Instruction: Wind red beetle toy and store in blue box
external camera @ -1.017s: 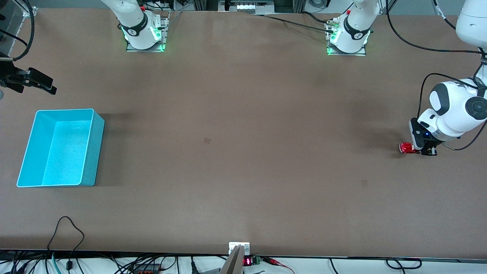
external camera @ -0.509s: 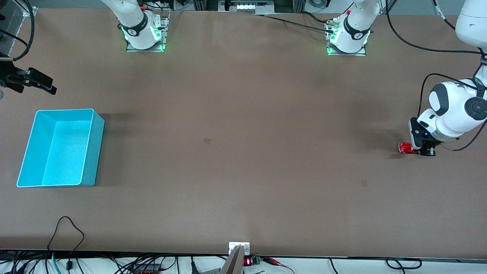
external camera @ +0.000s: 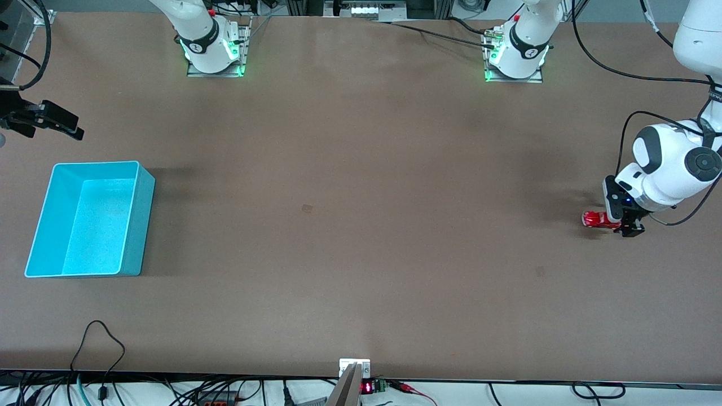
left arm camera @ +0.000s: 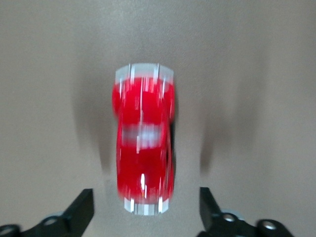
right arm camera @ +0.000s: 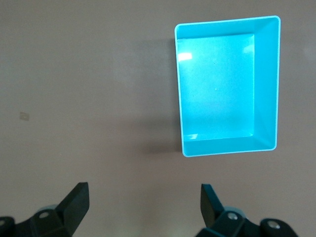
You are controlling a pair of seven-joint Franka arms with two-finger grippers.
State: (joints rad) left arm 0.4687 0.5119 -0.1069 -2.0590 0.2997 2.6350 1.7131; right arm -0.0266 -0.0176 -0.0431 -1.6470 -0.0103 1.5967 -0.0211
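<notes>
Brown table [external camera: 361,169] carries two things. Red beetle toy [external camera: 593,219] sits on the tabletop near the left arm's end. Blue box [external camera: 90,219] sits well apart from it near the right arm's end, open side up, roughly as near the front camera.

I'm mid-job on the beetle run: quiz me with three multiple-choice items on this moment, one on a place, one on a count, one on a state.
1. Where is the red beetle toy?
A. In the blue box
B. On the table at the left arm's end
C. Lifted in the air

2. How many things lie in the blue box?
A. None
B. One
C. Two

3. How are the left hand's fingers?
A. Shut on the toy
B. Spread apart, toy free between them
C. Shut on nothing

Answers: 1 B, it sits on the table by the left hand. 2 A, only bare floor shows. 3 B, gaps show on both sides in the left wrist view.
</notes>
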